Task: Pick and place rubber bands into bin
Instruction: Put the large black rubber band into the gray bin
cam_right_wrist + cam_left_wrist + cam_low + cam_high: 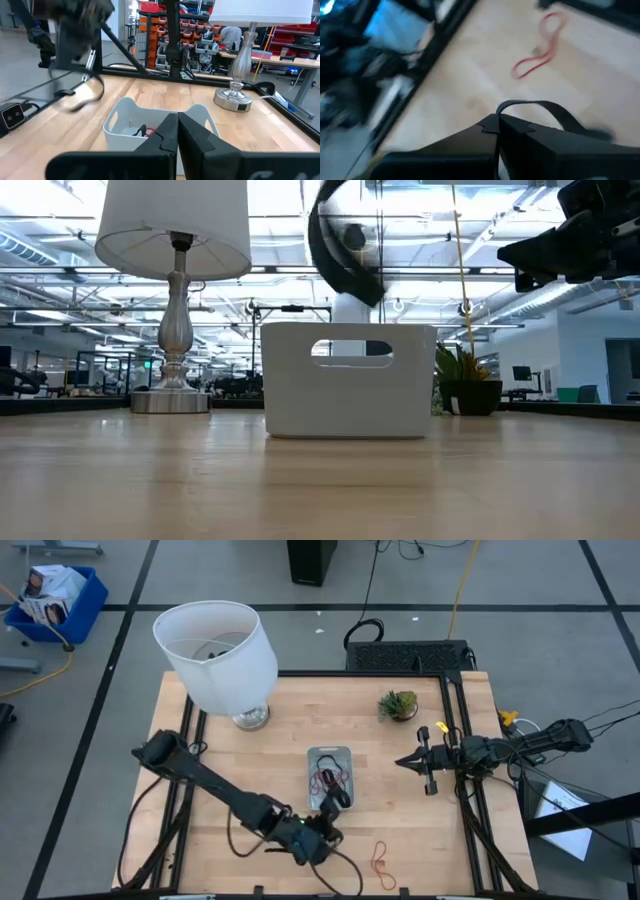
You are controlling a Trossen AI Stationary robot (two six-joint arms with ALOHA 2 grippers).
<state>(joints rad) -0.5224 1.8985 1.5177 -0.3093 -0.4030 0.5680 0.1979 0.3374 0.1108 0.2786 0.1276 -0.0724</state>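
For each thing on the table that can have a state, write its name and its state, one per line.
left gripper: shut on black rubber band, raised
right gripper: shut, empty, waiting beside bin
bin: upright, holds rubber bands
red rubber band: loose on table
lamp: upright

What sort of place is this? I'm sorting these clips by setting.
Probably a robotics lab in an open-plan workshop: a wooden table with two arms, orange parts shelving behind it, and desks with monitors under strip lights.

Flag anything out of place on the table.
One red-orange rubber band lies loose on the table, outside the bin that already holds other bands. The left gripper is shut on a black rubber band near the bin. Nothing looks spilled or damaged.
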